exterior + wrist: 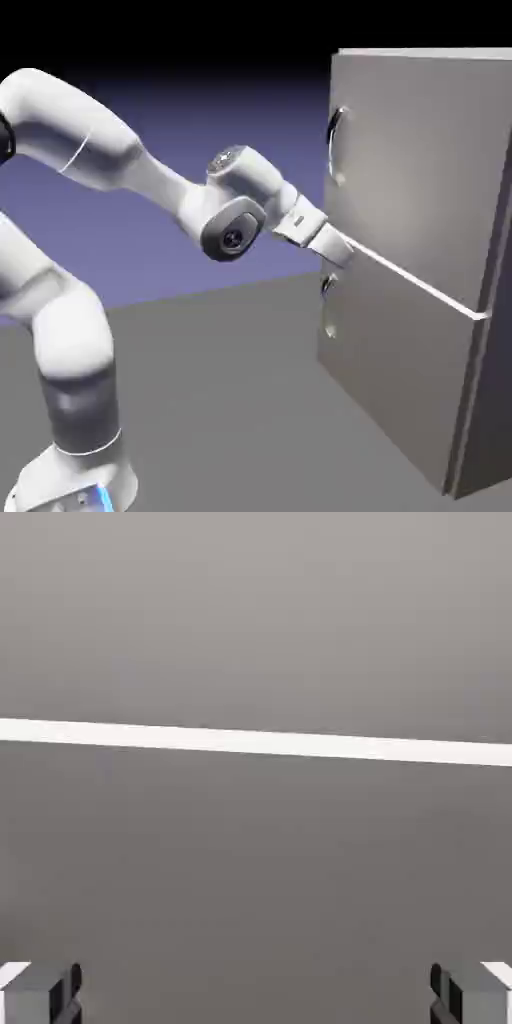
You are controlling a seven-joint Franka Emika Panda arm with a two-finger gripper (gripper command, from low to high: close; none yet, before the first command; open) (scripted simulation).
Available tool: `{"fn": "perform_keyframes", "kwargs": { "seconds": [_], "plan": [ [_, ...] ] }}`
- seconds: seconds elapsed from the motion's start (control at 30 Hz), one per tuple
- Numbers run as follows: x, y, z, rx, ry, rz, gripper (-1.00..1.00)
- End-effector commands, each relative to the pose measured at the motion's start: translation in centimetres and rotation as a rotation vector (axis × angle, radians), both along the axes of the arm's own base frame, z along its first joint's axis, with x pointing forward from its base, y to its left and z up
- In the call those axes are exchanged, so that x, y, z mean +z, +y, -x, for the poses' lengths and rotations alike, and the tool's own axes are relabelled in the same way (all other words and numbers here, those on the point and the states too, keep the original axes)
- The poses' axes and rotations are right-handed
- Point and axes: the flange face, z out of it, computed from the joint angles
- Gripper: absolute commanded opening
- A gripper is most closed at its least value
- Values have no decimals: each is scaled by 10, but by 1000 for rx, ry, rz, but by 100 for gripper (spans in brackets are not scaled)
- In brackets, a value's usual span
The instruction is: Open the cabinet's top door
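1. Reaching rightward from the lower left of the exterior view, the white arm (120, 170) puts its gripper (338, 250) right up at the front of the cabinet (420, 330), at about the level of the pale seam (420, 285) between the two panels.
2. Cabinet: tall grey metallic box, standing on the right of the scene on the grey floor (220, 400).
3. Top door (420, 170): the taller panel above the seam, lying flush w/ the cabinet front (no gap showing at its edge). Its curved dark handle (336, 140) sits near the panel's left edge, well above the gripper.
4. Lower panel (400, 380): shorter, below the seam, w/ its own small handle (328, 300) just under the gripper.
5. Claw state: in the hand view the two grey fingertips (40, 994) sit at the far bottom corners, i.e. spread wide apart, w/ nothing between them but flat grey panel surface. Nothing is held.
6. The hand view is filled by grey metal, crossed by the pale seam (256, 742) as a nearly level bright stripe above the middle.
7. Contact betw. fingertips and cabinet front: can't tell from either view, though they are very close.
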Motion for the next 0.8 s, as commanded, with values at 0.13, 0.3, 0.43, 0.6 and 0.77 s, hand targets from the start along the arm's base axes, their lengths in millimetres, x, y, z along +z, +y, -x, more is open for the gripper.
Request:
{"fn": "perform_keyframes", "kwargs": {
  "seconds": [0.13,0.3,0.43,0.6,0.77],
  "plan": [
    [37,-5,4,-37,-89,-24,0],
    [70,-6,11,-66,-178,-43,0],
    [93,-3,19,-82,-247,-54,0],
    [116,7,28,-96,-332,-64,0],
    [133,21,36,-101,-412,-68,0]
  ]
}}
